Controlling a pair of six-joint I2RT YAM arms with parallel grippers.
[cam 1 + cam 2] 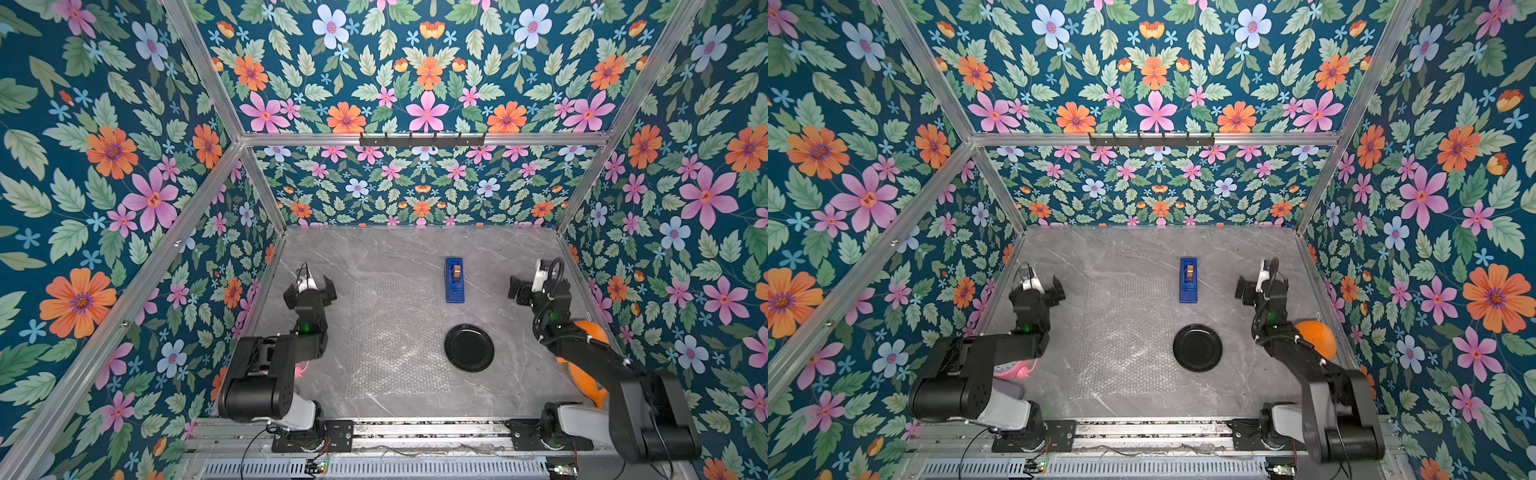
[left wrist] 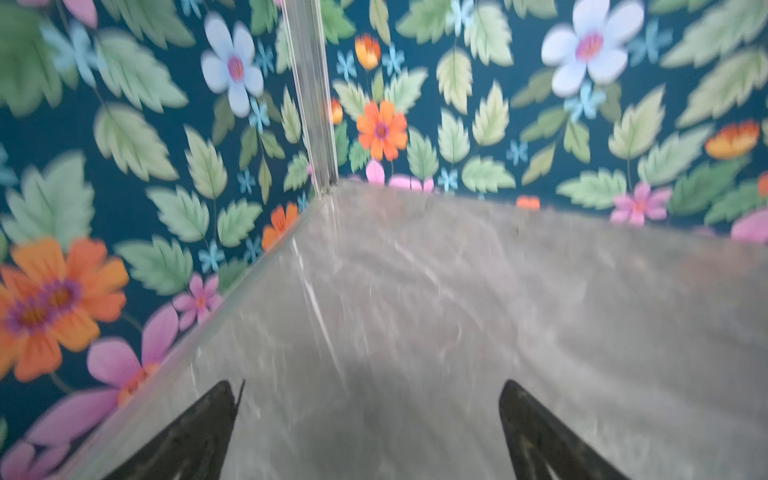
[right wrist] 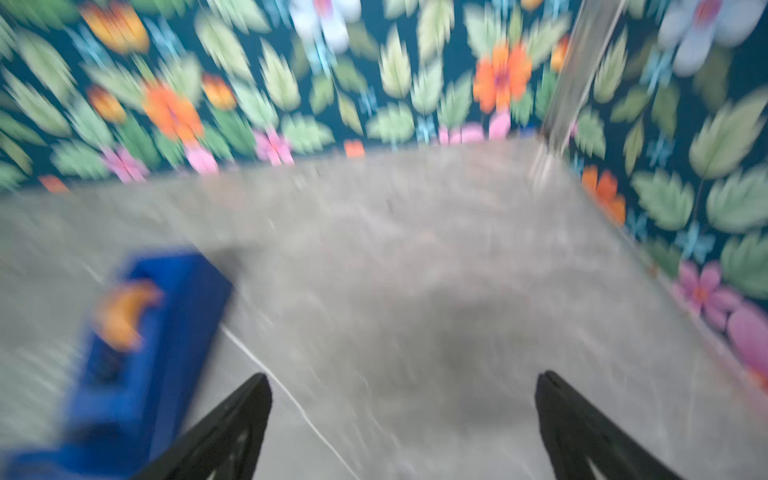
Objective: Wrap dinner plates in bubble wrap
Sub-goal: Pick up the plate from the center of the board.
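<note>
L pincer [image 2: 368, 384] apart; R pincer [image 3: 403, 376] apart | black plate [image 1: 469, 348] on tbl [image 1: 374, 249], at bubble wrap [image 1: 395, 332] edge

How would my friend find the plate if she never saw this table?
Look at the grey marble table. Near its middle lies clear bubble wrap, and the plate sits by the wrap's edge on the right arm's side. It is the only round, shiny black thing; the tape dispenser nearby is blue and long.
</note>
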